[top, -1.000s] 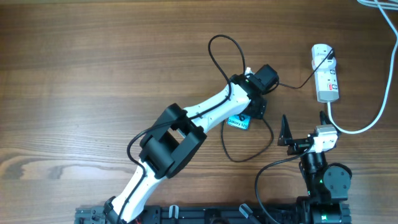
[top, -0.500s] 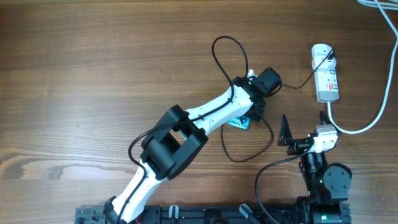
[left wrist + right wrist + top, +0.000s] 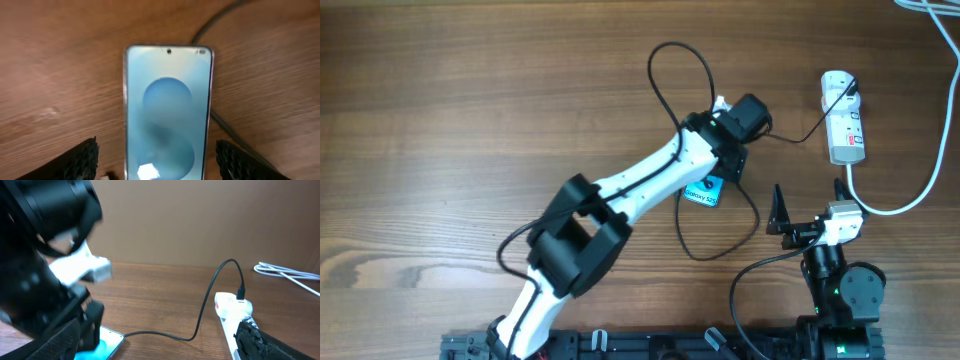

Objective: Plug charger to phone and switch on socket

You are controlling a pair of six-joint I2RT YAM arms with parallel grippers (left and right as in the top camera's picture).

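Note:
The phone [image 3: 167,110] lies flat on the wood, teal screen up. In the overhead view only its end with dark text [image 3: 703,194] shows from under the left arm. My left gripper [image 3: 162,167] is open low over it, one finger on each side [image 3: 728,170]. The black charger cable [image 3: 680,70] loops around the phone and runs to a black plug in the white socket strip [image 3: 843,120]; its connector is hidden. My right gripper [image 3: 808,202] is open and empty, near the strip [image 3: 230,307].
The strip's thick white lead [image 3: 920,190] curves along the right edge of the table. The charger cable [image 3: 205,310] crosses the wood between phone and strip. The left arm [image 3: 45,255] fills the left of the right wrist view.
The left arm's elbow has swung left and the cable loop above it has shifted left. The left gripper stays over the phone. The right arm has not moved.

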